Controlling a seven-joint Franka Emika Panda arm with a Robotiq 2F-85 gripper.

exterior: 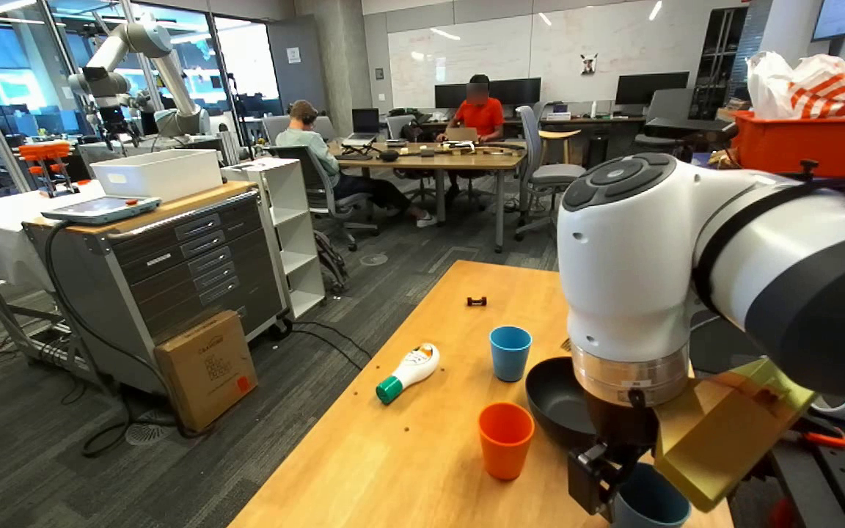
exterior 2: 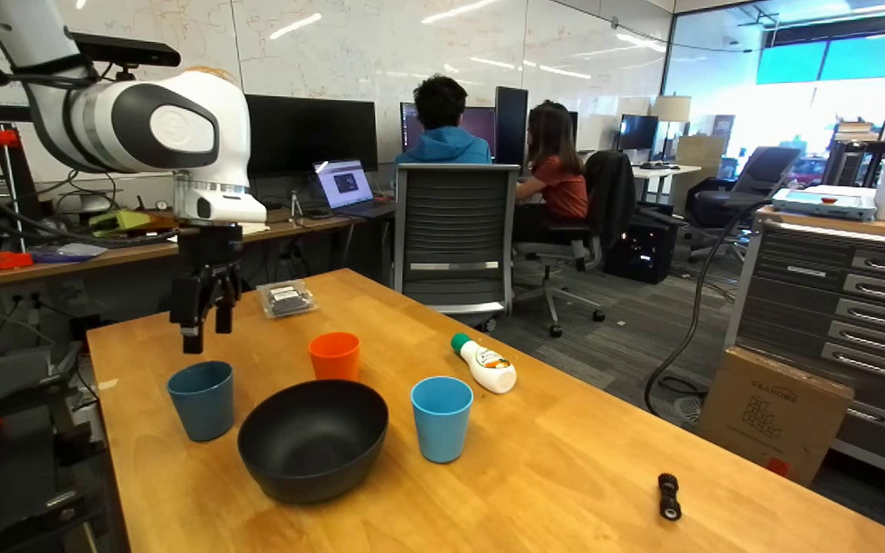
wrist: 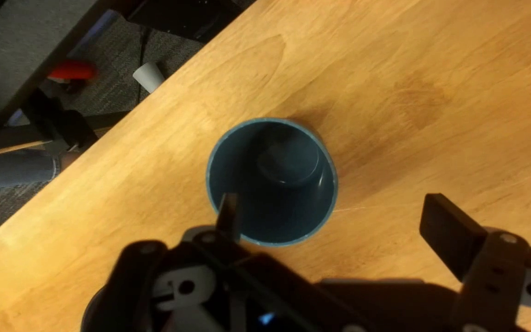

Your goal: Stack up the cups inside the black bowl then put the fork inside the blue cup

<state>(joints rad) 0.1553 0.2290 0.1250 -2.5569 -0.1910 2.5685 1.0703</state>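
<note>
We have the gripper (exterior 2: 208,333) hanging above the navy cup (exterior 2: 202,403), its jaws spread wide and released, with its fingertips (exterior 2: 193,339) above the rim in an exterior view. Looking down in the wrist view, we see into that cup: one finger overlaps its rim from this angle, while the other is over the tabletop, well to the side.

The black bowl (exterior 2: 312,430) sits upright on the wooden table (exterior 2: 581,461), and all three cups stand around it, mouths up. In that same exterior view, the navy cup is to the bowl's left, the blue cup (exterior 2: 442,422) just beside it on the right, and the orange cup (exterior 2: 335,357) close behind (whether it touches the bowl, we cannot tell).

We also find a white bottle (exterior 2: 492,370) with a green cap (exterior 2: 459,342) lying on its side, a clear packet (exterior 2: 286,298) near the table's far corner, and a black dumbbell-shaped piece (exterior 2: 668,498) well apart from the cups. Beside the arm (exterior: 628,279), past the bowl, a small dark striped bit (exterior: 566,344) peeks out, too hidden for us to name.
</note>
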